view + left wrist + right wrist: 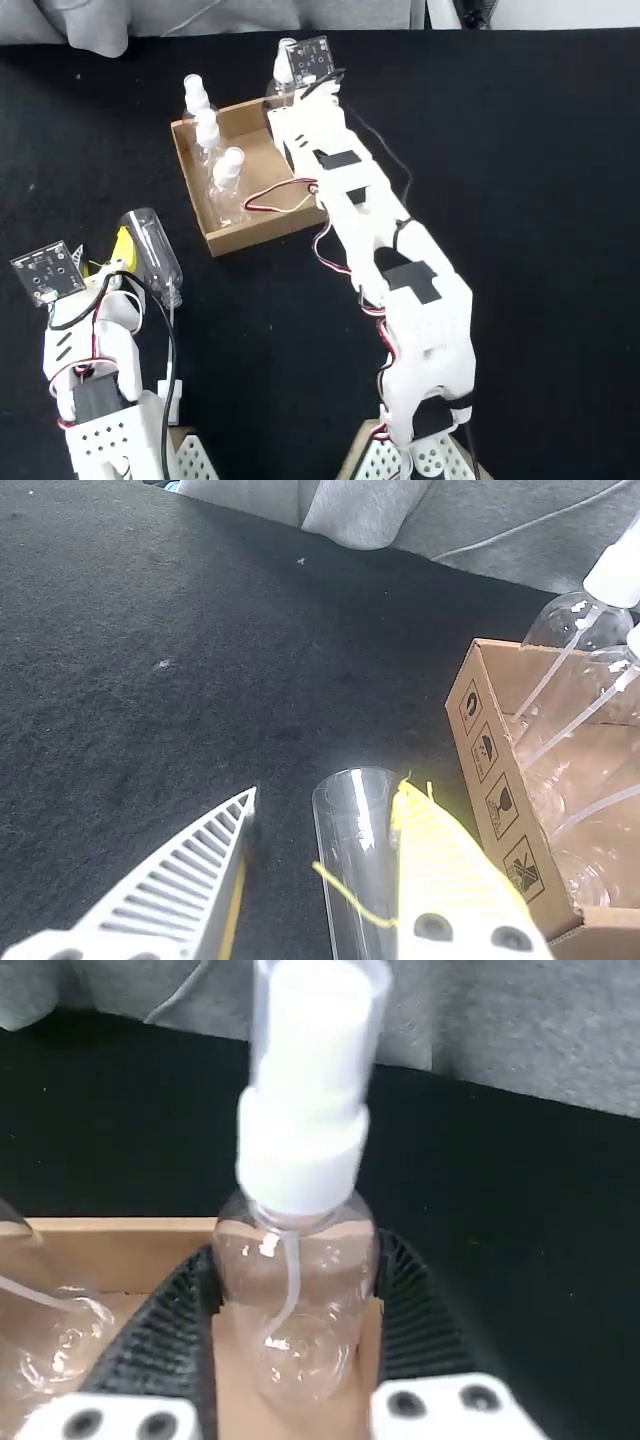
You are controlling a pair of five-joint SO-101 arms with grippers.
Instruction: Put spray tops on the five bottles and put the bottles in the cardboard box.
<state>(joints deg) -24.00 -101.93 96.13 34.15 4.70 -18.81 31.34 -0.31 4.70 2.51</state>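
Note:
The cardboard box (262, 231) stands at the back middle of the table. Three clear bottles with white spray tops (208, 130) stand along its left side, also seen as bottles (585, 715) in the left wrist view. At the box's far right corner my right gripper (300, 1255) is shut on another upright bottle (298, 1310) with a spray top (305, 1110), its base just inside the box wall (120, 1250). At the front left my left gripper (328, 792) is part open and empty beside a clear bottle (152, 252) showing no spray top, lying on the table.
The black tabletop (520, 150) spreads wide to the right of the box and between the two arms. Grey cloth (100, 25) lies along the table's back edge. Red, white and black cables (285, 200) trail from the right arm over the box's front right corner.

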